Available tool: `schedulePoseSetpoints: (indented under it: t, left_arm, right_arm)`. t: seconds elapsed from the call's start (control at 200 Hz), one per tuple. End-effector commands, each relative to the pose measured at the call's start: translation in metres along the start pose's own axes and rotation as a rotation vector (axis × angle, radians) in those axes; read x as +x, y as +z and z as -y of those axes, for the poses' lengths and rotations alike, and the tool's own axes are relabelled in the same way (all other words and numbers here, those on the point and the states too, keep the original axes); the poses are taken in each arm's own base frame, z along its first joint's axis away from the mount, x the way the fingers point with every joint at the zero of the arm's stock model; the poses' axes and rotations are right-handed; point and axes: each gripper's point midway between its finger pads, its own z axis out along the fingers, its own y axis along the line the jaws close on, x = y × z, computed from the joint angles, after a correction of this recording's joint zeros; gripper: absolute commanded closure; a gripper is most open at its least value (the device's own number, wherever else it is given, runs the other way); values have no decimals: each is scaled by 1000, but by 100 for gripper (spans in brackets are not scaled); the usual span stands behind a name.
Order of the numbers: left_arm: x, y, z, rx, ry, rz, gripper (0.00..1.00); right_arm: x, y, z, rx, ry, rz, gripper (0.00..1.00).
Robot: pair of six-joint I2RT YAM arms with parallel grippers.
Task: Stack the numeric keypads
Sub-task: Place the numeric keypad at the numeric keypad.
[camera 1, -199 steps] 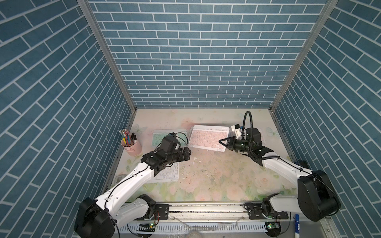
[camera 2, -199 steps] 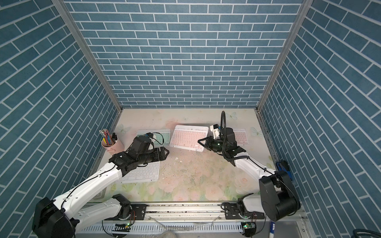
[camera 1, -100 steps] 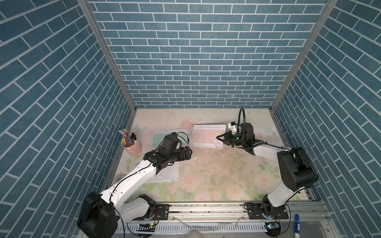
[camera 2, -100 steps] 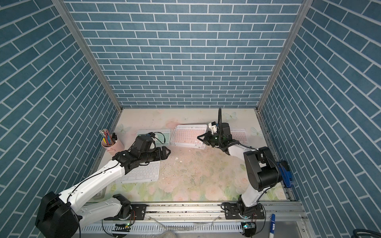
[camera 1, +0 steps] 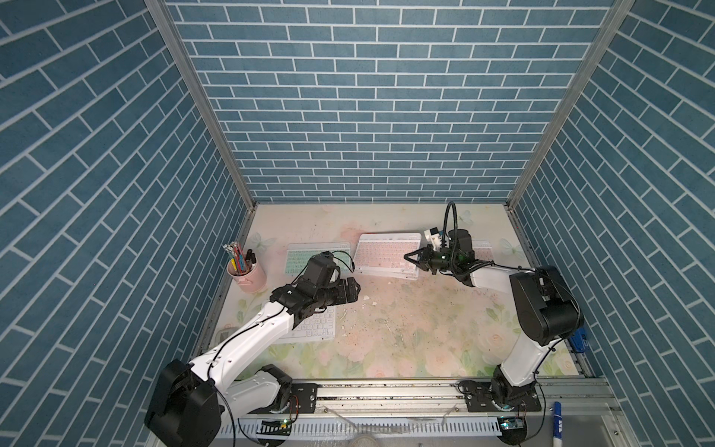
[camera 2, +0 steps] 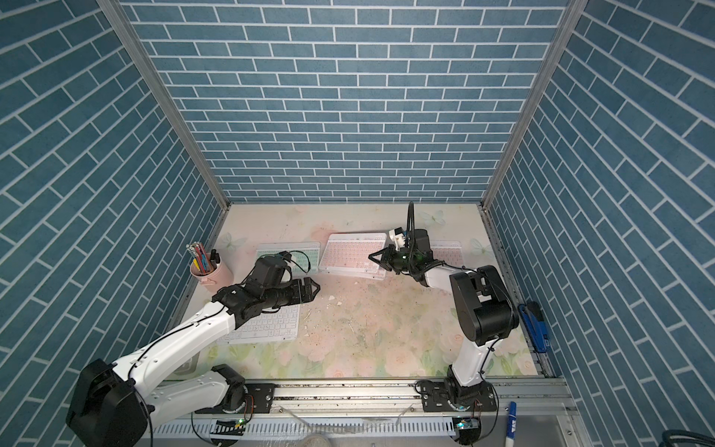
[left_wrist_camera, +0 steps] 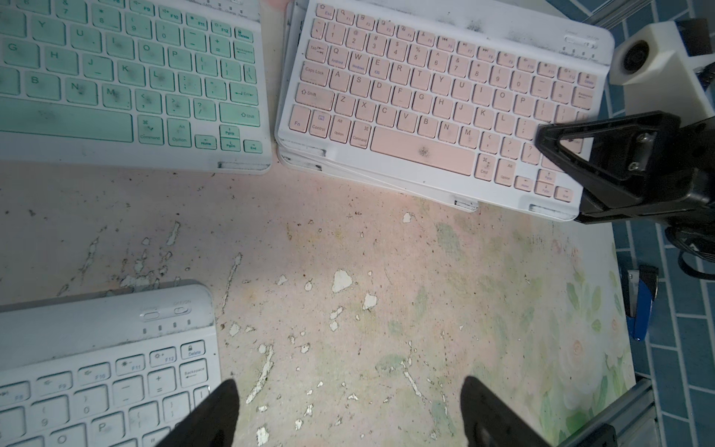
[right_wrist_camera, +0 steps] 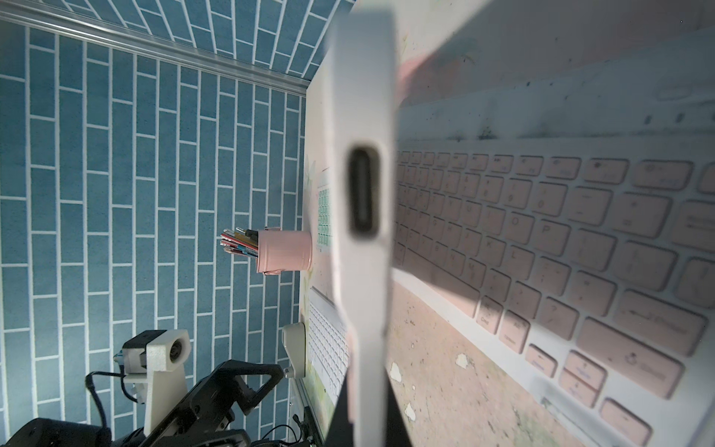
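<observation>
Visibly smudged, white-framed pink keypad [left_wrist_camera: 433, 104].

Floral surface [camera 1: 406, 321], coating flaking. On it: green keypad [camera 1: 300, 257] back-left, white keypad [camera 1: 319, 327] front-left, pink keypad stack [camera 1: 387, 253] centre-back, lone pink keypad [camera 1: 481, 251] right, pencil cup [camera 1: 251, 276] by left wall.

Arms [camera 1: 255, 333] show white links, black joints [camera 1: 541, 305], cables [camera 1: 450, 216], perhaps a green light [camera 1: 461, 255].

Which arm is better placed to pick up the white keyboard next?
Left. The left pincer is open and empty, hovering at the white keyboard's edge. The right pincer is shut on the pink keyboard at the stack, well away from the white one.
</observation>
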Motion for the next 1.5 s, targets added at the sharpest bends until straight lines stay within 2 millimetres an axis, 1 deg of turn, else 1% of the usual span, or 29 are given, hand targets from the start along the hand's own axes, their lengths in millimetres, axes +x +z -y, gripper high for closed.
schedulePoseSetpoints:
  t: [0.0,0.2,0.255,0.33,0.375,0.49,0.635,0.79,1.266,1.496]
  left_arm:
    - [1,-1,-4,-4,-3,5,9]
    - [1,0,-4,-6,-5,4,10]
    - [2,-1,-4,-6,-7,4,10]
    - [2,0,-4,-6,-7,1,10]
    - [2,0,-5,-6,-7,3,10]
    - [2,0,-5,-8,-9,1,10]
    - [3,0,-5,-7,-9,0,10]
    - [3,1,-5,-6,-9,2,10]
    - [5,3,-6,-6,-9,0,10]
    - [5,3,-7,-8,-10,1,10]
  right_arm:
    - [-13,-1,-16,-67,-37,14,100]
    - [-14,1,-7,-59,-19,7,100]
    - [-14,0,-4,-56,-14,8,95]
    - [-15,0,0,-48,-5,10,91]
    - [-16,0,3,-44,-1,11,85]
    - [-15,1,10,-31,13,6,74]
    - [-14,2,18,-3,19,-2,69]
    - [-13,2,25,46,12,-15,65]
    - [-8,0,56,227,24,-62,63]
    - [-11,0,60,267,7,-81,62]
